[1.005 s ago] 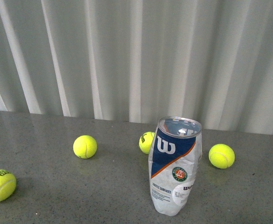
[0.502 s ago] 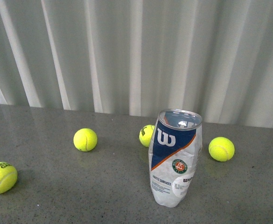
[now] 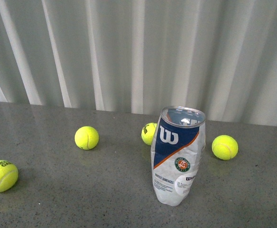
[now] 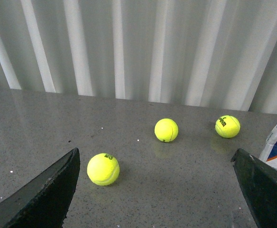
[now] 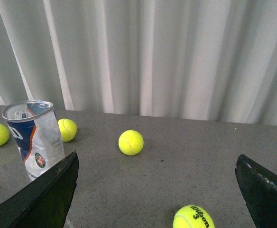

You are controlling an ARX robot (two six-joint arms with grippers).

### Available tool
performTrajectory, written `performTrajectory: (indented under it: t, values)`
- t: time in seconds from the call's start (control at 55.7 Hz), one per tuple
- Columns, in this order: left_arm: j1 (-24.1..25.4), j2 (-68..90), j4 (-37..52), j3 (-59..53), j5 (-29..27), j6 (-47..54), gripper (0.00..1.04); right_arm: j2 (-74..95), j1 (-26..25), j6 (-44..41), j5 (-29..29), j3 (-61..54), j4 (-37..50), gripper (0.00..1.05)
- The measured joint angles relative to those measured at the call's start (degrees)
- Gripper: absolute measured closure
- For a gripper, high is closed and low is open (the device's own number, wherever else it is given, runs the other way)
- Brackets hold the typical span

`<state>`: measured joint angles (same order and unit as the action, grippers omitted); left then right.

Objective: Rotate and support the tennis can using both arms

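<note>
The tall clear plastic tennis can [image 3: 178, 159], with silver rim, crumpled white-and-navy label and orange stripe, is being seen upright but slightly leaning on the grey speckled counter [image 3: 58, 199], between yellow-green tennis balls [image 3: 87, 137]. Nothing is being gripped: the left end effector [image 4: 160, 190] and the right end effector [image 5: 157, 190] are being held wide apart and empty, well short of the can. A tip-over is being risked if the dented wall is pushed from one side only; a nearby ball [image 3: 149, 133] is likely being put at risk of being knocked away.
</note>
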<state>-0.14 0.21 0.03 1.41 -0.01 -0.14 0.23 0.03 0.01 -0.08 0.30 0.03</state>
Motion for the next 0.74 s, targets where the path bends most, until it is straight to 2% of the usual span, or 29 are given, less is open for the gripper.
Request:
performTrajectory:
  t: [0.736]
  values:
    - [0.0, 0.0, 0.0, 0.0, 0.0, 0.0, 0.07, 0.0, 0.0, 0.0, 0.0, 0.0, 0.0, 0.07]
